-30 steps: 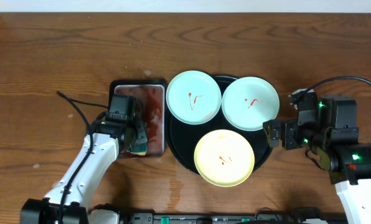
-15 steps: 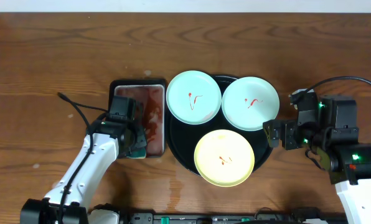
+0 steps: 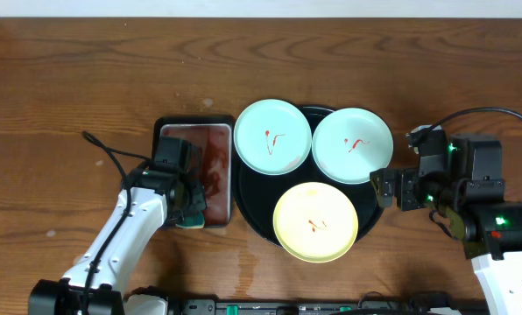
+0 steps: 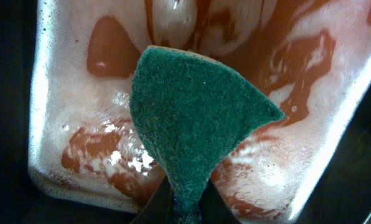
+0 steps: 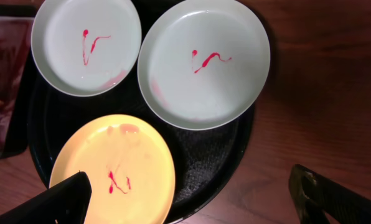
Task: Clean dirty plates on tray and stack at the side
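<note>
- The table (image 3: 68,87) is brown wood grain; a black cable (image 3: 112,153) attached to the left arm loops above it.
- The left gripper (image 4: 184,210) is clenched on a green sponge (image 4: 195,118), pinching it at its narrow end.
- The sponge hangs over the near part of a small metal tray (image 3: 195,120). Whether it touches the bottom, I cannot tell.
- The metal tray is rectangular and smeared with red sauce and pale foam.
- Just right of it sits the black tray (image 3: 254,194), round and glossy, carrying all three plates side by side, none on another.
- The left mint plate (image 3: 272,136) is at the far left of the black tray, overhanging its rim toward the metal tray. It has a thin red squiggle.
- The yellow plate (image 3: 315,222) is at the near side, with small red marks.
- The right mint plate (image 3: 352,144) is at the far right, with a red streak.
- The right gripper (image 3: 379,188) stands released, jaws spread wide, grasping nothing. It is at the black tray's right edge, near the yellow and right mint plates.
</note>
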Available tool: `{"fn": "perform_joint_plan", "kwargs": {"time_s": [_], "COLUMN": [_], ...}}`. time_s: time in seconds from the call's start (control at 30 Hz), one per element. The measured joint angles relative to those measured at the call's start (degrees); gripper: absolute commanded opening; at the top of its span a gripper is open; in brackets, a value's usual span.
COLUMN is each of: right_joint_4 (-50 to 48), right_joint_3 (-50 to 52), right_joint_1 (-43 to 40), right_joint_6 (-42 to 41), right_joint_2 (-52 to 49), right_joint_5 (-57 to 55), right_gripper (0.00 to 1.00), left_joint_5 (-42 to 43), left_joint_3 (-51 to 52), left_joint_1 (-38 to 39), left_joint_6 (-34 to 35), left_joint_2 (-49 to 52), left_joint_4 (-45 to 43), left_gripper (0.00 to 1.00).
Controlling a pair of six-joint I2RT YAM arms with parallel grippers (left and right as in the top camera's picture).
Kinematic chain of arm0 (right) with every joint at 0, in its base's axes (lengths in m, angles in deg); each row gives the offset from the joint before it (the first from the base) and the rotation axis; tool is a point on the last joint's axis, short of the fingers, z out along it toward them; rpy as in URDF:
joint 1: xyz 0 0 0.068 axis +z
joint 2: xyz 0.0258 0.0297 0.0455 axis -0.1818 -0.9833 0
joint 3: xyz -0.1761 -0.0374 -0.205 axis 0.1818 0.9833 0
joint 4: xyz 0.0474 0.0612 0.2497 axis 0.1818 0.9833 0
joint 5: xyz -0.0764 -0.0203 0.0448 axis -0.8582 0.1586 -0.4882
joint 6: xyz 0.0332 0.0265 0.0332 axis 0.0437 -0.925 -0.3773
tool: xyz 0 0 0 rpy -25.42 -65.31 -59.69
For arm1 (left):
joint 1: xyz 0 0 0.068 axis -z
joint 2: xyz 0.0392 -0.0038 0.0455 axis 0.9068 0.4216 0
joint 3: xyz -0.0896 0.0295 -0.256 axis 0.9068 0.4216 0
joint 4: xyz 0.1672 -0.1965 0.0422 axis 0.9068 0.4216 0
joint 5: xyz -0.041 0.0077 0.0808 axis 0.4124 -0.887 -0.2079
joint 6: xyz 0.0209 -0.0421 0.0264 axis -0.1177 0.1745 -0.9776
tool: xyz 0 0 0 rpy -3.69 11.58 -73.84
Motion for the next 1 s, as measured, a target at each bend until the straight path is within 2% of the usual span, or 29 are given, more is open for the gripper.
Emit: {"fn": "perform_joint_plan", "kwargs": {"time_s": [0.3, 0.5, 0.67, 1.0], "right_joint_4": [0.0, 0.0, 0.0, 0.02], "right_joint_3": [0.0, 0.0, 0.0, 0.0], "right_joint_1": [0.0, 0.0, 0.0, 0.0], "right_joint_6": [0.0, 0.0, 0.0, 0.0], "right_joint_2": [0.0, 0.0, 0.0, 0.0], "right_joint_5": [0.0, 0.0, 0.0, 0.0], "right_gripper": [0.99, 0.99, 0.99, 0.99], "left_joint_5": [0.02, 0.02, 0.28, 10.1], "left_joint_3": [0.02, 0.02, 0.02, 0.02], "left_joint_1": [0.0, 0.0, -0.02, -4.72], "left_joint_6": [0.0, 0.0, 0.0, -5.62], "left_joint_2": [0.0, -0.94, -6.38, -17.05], "left_joint_4": [0.02, -5.6, -9.16, -12.33], "left_gripper": [0.07, 0.07, 0.07, 0.08]}}
